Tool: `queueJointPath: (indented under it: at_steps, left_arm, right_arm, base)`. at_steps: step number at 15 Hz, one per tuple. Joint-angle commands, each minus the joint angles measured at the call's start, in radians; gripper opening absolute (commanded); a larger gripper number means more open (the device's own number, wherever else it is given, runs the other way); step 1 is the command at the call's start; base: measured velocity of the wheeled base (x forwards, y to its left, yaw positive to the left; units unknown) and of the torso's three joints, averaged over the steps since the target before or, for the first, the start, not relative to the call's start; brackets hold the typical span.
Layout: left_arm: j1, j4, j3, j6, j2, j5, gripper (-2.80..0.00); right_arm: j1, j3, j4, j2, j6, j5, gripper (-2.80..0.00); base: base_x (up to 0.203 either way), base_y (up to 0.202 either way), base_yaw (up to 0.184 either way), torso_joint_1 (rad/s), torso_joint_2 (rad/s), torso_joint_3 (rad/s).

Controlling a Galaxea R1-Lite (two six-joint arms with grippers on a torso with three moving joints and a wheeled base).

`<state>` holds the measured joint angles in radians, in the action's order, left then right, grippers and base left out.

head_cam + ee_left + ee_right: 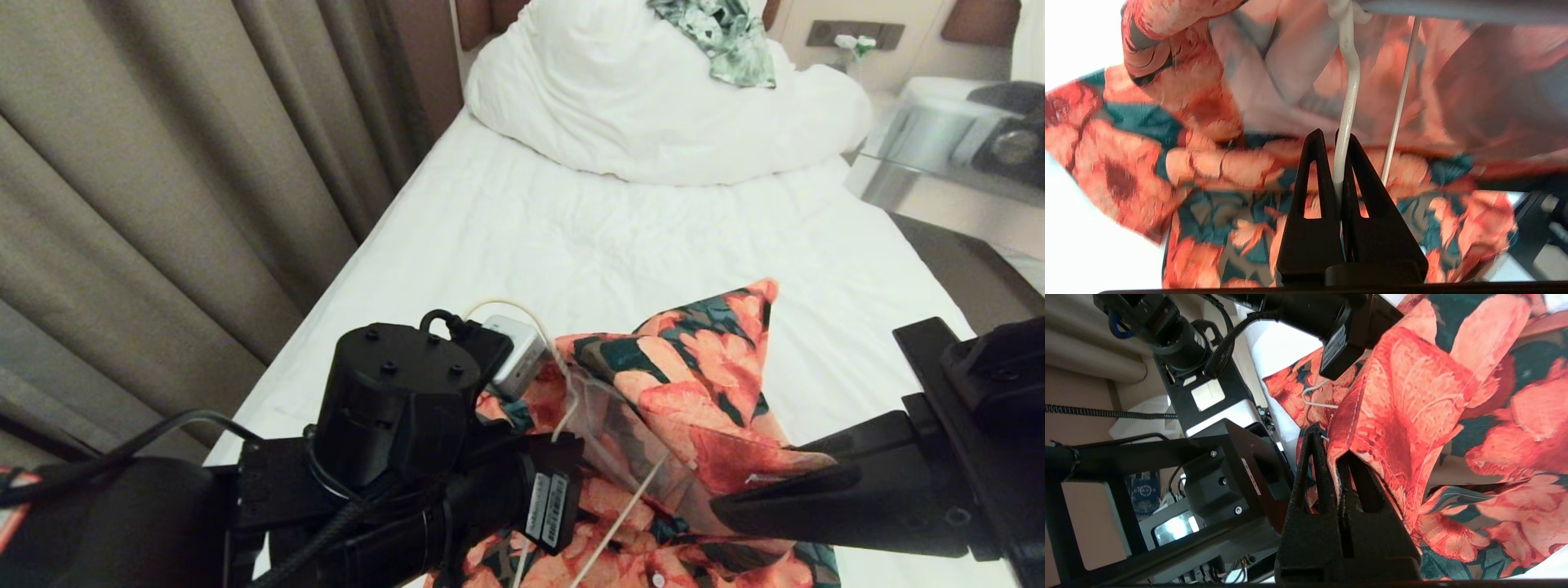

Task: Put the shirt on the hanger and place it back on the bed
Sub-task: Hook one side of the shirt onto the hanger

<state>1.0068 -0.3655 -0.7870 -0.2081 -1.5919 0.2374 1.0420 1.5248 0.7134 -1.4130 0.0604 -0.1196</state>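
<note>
The flowered orange-and-green shirt is bunched up above the near end of the white bed, between my two arms. The cream hanger runs through its folds, with the hook rising beside my left wrist. My left gripper is shut on the hanger's thick wire, and shirt cloth hangs behind it. My right gripper is shut on a stitched edge of the shirt, pulling it up into a peak. In the head view the right gripper reaches in from the right.
A bulky white duvet lies at the head of the bed with a green-and-white leafy garment on top. Beige curtains hang along the left. A glass-topped nightstand stands at the right.
</note>
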Motion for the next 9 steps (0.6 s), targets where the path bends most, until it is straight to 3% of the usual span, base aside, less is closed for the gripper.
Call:
queueJointPath:
  at_steps: [1, 3, 4, 9]
  left_arm:
    - [0.001, -0.022, 0.002, -0.002, 0.004, 0.002, -2.80]
    - [0.001, -0.080, 0.013, -0.002, 0.007, 0.002, -2.80]
    - [0.001, -0.100, 0.017, -0.002, 0.010, 0.002, -2.80]
    - [-0.001, -0.133, 0.023, -0.002, 0.034, 0.003, -2.80]
  right_arm:
    - [0.009, -0.009, 0.004, -0.004, -0.004, -0.002, -2.80]
    - [0.009, -0.015, 0.003, -0.003, -0.008, 0.000, -2.80]
    - [0.009, -0.016, 0.002, -0.003, -0.007, 0.000, 0.00]
    - [0.007, -0.012, 0.001, -0.006, 0.001, 0.008, 0.00]
  base:
    - [0.000, 0.000, 0.000, 0.000, 0.00, 0.000]
    - [0.000, 0.000, 0.000, 0.000, 0.00, 0.000]
    - [0.000, 0.000, 0.000, 0.000, 0.00, 0.000]
    - [0.000, 0.000, 0.000, 0.000, 0.00, 0.000]
